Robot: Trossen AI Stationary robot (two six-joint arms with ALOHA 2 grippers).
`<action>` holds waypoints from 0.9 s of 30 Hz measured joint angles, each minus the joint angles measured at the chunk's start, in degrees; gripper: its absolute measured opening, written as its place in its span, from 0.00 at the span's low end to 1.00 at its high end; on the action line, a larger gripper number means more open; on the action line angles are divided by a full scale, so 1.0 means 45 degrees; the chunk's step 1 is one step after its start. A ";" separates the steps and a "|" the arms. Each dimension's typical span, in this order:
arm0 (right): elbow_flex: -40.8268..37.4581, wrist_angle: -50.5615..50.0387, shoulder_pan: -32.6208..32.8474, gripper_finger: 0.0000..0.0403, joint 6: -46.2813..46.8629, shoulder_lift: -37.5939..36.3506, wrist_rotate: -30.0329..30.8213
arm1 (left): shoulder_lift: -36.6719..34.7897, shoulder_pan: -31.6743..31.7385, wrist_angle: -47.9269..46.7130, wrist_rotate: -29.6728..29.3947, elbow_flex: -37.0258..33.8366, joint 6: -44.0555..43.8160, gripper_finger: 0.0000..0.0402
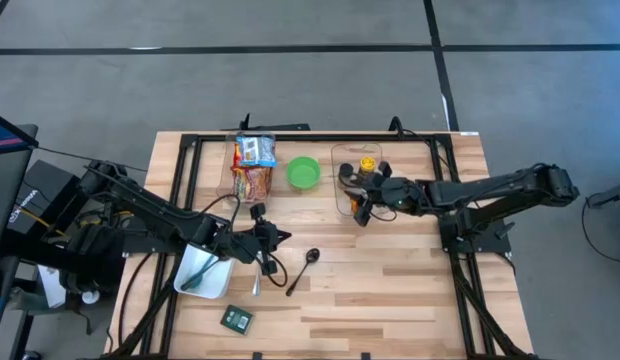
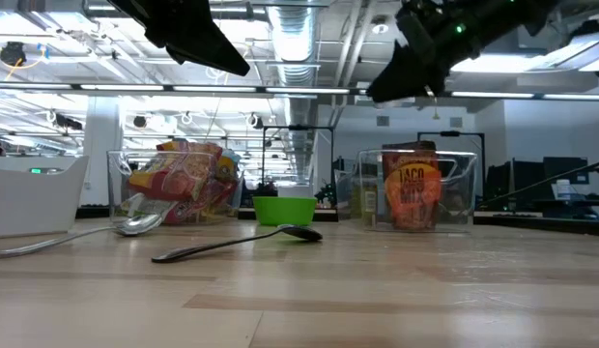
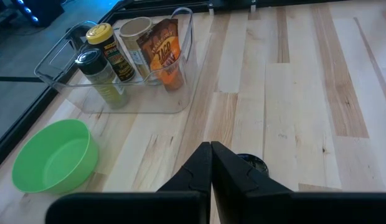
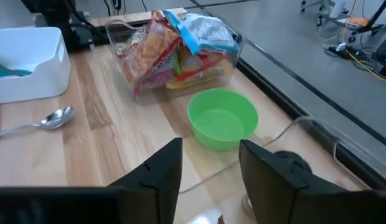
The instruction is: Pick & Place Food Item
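The right gripper [image 1: 360, 203] hangs above the clear bin [image 1: 342, 160] of seasonings at the far right-centre of the wooden bench [image 1: 390, 290], over its near end, with its two fingers [image 4: 162, 171] parted and nothing between them. That bin holds a yellow-capped spice jar [image 3: 109, 50], a dark-capped spice jar [image 3: 96, 74], a tan-lidded jar [image 3: 138, 40] and an orange taco mix packet [image 3: 162, 53] standing upright against the bin's wall; in the low view the packet [image 2: 413, 188] shows through the clear front. Just beside this bin, toward the left arm, sits an empty green bowl [image 1: 303, 173], and beyond the bowl a second clear bin [image 1: 252, 170] is piled with snack bags [image 4: 174, 53]. The left gripper [image 1: 265, 238] hovers over the bench nearer the front, its fingers [image 3: 208, 168] clenched together on nothing. Beside it stands a white rectangular tub [image 1: 205, 270] with a teal utensil [image 4: 9, 70] inside. A black spoon [image 1: 302, 268] lies on the bare wood just to the right of the left gripper, and a silver spoon [image 4: 40, 121] lies near the tub. A small dark packet [image 1: 236, 319] rests flat near the front edge, well apart from both bins.
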 joint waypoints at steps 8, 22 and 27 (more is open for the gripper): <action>0.0961 -0.1905 0.0000 0.17 -0.0667 -0.0005 -0.1823 | 0.0000 0.0000 0.0000 0.0001 -0.0002 0.0000 0.00; 0.0990 -0.2042 0.0374 0.01 -0.1089 -0.0005 -0.6344 | 0.0000 0.0000 0.0004 -0.0002 0.0003 0.0000 0.00; 0.0990 -0.2271 0.0525 0.01 -0.0135 -0.0005 -0.6335 | 0.0000 0.0000 0.0245 0.0002 -0.0001 -0.0062 0.00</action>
